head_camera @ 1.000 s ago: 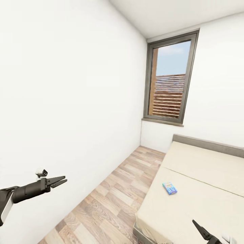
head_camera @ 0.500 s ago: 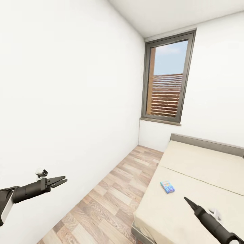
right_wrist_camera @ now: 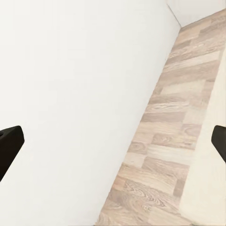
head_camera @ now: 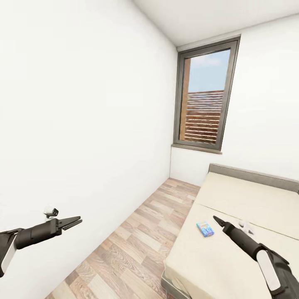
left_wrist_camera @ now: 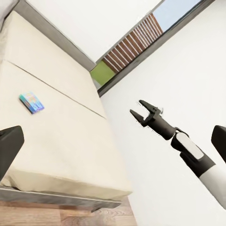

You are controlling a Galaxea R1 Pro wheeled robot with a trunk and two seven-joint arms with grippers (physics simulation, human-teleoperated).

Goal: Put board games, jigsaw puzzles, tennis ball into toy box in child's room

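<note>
A small blue board game box (head_camera: 205,229) lies flat on the cream bed (head_camera: 241,195), near its floor-side edge; the left wrist view shows the box (left_wrist_camera: 32,102) too. My right gripper (head_camera: 216,219) hovers over the bed just right of the box, apart from it. Seen from the left wrist camera, the right gripper (left_wrist_camera: 143,110) stands open and empty. My left gripper (head_camera: 77,221) is held out over the floor close to the white wall, open, nothing between its fingers (left_wrist_camera: 9,146).
A strip of wood floor (head_camera: 137,245) runs between the white wall (head_camera: 83,124) and the bed toward a tall window (head_camera: 205,95). A grey headboard (head_camera: 253,176) stands against the far wall.
My right arm has risen from the picture's bottom edge and reached forward over the bed, ending beside the board game. The view shifted slightly at first. The left arm has stayed put.
</note>
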